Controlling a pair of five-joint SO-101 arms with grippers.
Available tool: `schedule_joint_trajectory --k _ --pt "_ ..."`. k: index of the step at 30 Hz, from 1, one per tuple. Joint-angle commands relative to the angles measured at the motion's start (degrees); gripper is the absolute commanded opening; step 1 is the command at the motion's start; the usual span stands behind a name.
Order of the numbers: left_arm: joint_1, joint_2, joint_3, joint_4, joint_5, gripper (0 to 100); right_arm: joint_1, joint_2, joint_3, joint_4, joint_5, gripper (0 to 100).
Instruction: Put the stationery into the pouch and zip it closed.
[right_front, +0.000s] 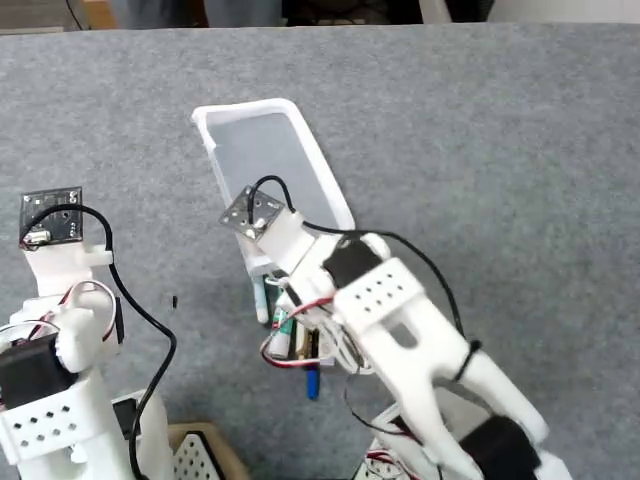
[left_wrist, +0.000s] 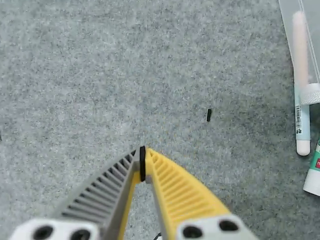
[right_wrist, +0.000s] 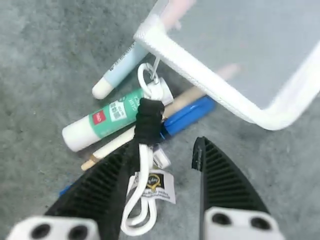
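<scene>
The translucent pouch (right_front: 262, 160) with a white zip edge lies open-ended toward the arms, and something pink (left_wrist: 300, 40) lies inside it. At its mouth lie a light blue pen (right_wrist: 117, 70), a green and white glue stick (right_wrist: 105, 122), a wooden pencil (right_wrist: 112, 147) and a blue pen (right_wrist: 187, 116). My right gripper (right_wrist: 167, 147) hovers open over this pile. The zip pull's black knot (right_wrist: 149, 120) and white cord (right_wrist: 142, 200) lie along one finger. My left gripper (left_wrist: 142, 162) is shut and empty over bare mat, well left of the pens. The right arm (right_front: 380, 300) hides most of the pile from above.
Grey felt mat (right_front: 500, 150) covers the table. A small black speck (left_wrist: 209, 115) lies on it between the left gripper and the pens. A tan box corner (right_front: 205, 445) sits at the near edge beside the left arm (right_front: 60, 330).
</scene>
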Motion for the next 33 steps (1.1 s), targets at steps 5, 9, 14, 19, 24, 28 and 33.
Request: schedule_joint_trajectory --k 5,9,14,19,24,28,33 --pt "-0.57 0.26 -0.40 0.53 0.53 3 -0.88 12.62 -9.01 -1.85 -0.44 19.2" --pt "-0.57 0.26 -0.40 0.53 0.53 3 -0.97 18.86 -13.41 -1.85 -0.44 19.1" --pt "-0.57 0.26 -0.40 0.44 0.53 3 -1.23 23.08 -16.31 -1.93 -5.19 19.1" --pt "-0.57 0.26 -0.40 0.35 0.53 3 -4.04 25.98 -16.31 -3.16 -5.98 19.1" --pt "-0.57 0.26 -0.40 0.44 0.53 3 -4.13 27.38 -16.31 -3.16 -5.98 19.1" --pt "-0.57 0.26 -0.40 0.44 0.53 3 -1.58 27.56 -16.13 -3.08 -5.98 19.1" --pt "-0.57 0.26 -0.31 0.53 0.53 3 0.26 27.65 -15.69 -2.55 -5.98 19.1"
